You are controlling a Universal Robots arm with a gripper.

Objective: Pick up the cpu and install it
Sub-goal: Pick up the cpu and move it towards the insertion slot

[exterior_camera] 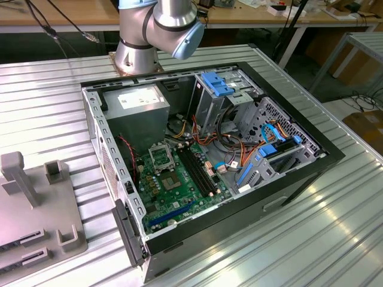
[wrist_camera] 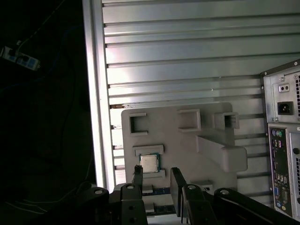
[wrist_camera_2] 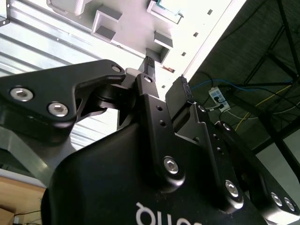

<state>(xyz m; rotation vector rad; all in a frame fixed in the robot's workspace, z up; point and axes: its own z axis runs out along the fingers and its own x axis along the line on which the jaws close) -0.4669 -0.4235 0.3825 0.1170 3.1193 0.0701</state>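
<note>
cpu [wrist_camera: 149, 163] just beside open gripper [wrist_camera: 157, 174]

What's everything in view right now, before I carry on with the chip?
Chip: one, silver-grey, in a tray recess.
Tray: one, light grey, on the table at the exterior view's left.
Computer case: one, black, open, on the table.
Power supply: one, grey, inside the case near the arm's base.
Circuit board: one, green, on the case floor.
Table: one, ribbed silver, under everything.
Arm: one, silver and blue, mounted beyond the case.
Claw: one, black, open and empty, over the tray by the chip.
</note>
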